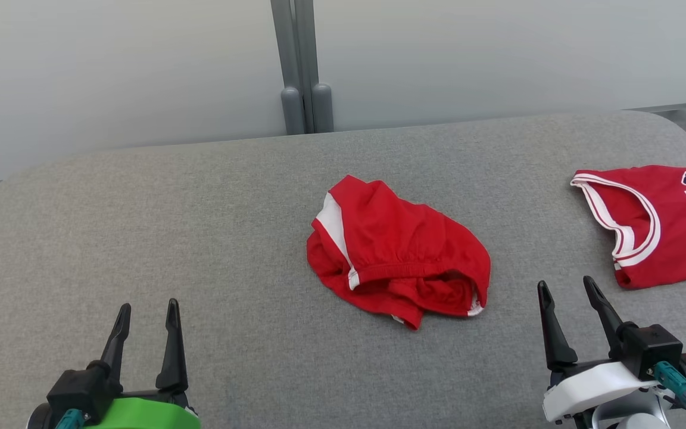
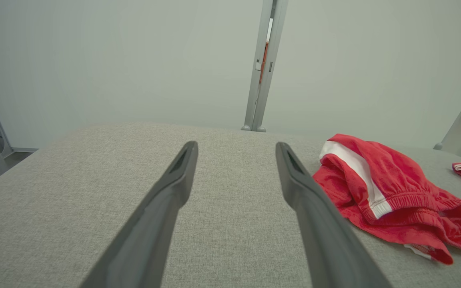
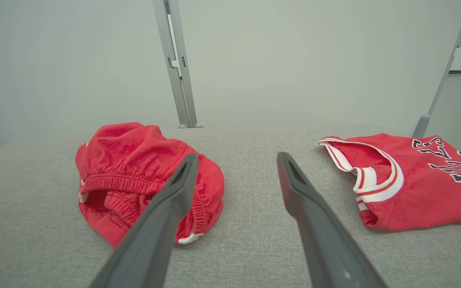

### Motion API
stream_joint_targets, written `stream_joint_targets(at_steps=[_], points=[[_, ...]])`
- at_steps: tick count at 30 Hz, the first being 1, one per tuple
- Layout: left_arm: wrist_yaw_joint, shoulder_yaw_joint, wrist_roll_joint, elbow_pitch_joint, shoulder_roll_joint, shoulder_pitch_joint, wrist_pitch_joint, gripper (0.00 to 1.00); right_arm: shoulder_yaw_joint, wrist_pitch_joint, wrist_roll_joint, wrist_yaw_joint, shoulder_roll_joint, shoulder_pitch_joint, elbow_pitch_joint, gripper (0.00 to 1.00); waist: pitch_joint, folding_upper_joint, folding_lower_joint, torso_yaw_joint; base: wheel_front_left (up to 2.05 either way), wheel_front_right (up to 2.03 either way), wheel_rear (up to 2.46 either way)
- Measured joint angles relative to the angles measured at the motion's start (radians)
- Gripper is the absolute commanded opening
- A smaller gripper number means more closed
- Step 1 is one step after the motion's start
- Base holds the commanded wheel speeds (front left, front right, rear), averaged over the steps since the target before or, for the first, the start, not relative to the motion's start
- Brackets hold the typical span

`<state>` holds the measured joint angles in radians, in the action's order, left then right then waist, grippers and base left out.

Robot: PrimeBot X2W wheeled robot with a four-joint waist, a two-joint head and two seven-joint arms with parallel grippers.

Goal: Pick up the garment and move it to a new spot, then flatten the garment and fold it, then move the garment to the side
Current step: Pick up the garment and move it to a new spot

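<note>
1. Nearest the camera, the left claw [image 1: 147, 305] is seen low over the grey tabletop [image 1: 200, 208], its two dark fingers spread wide apart and nothing held between them.
2. At the same nearness on the other side, the right claw [image 1: 566, 283] is likewise seen fully spread, with nothing gripped.
3. Red shorts [image 1: 399, 250] with a white side stripe are found crumpled in a heap on the tabletop, ahead of both claws and between them.
4. From the left claw, the shorts are placed ahead and well off to its right, apart from its fingers.
5. From the right claw, the shorts are placed ahead and to its left, near its left finger but not touched by it in the head view.
6. The elastic waistband of the shorts is turned towards the claws, and the fabric is bunched and folded over itself.
7. A red jersey [image 1: 664, 220] with white trim and dark lettering is laid on the tabletop ahead of the right claw and to its right, apart from the shorts.
8. Beyond both claws, past the far edge of the tabletop, a grey post [image 1: 301, 59] is set against a pale wall [image 1: 111, 71].
</note>
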<state>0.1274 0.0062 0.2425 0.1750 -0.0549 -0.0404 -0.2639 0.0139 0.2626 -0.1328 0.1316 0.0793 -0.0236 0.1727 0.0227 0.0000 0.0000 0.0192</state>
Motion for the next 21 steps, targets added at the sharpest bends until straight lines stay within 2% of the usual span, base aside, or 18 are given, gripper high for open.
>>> stream_joint_targets(at_steps=[21], points=[[0.001,-0.016,0.003,0.013,0.003,-0.004,0.0,1.0,0.007,0.0,0.011,0.0,-0.008,-0.004,-0.012,1.0,-0.004,0.0,0.0,0.008,0.0,0.0,0.0]])
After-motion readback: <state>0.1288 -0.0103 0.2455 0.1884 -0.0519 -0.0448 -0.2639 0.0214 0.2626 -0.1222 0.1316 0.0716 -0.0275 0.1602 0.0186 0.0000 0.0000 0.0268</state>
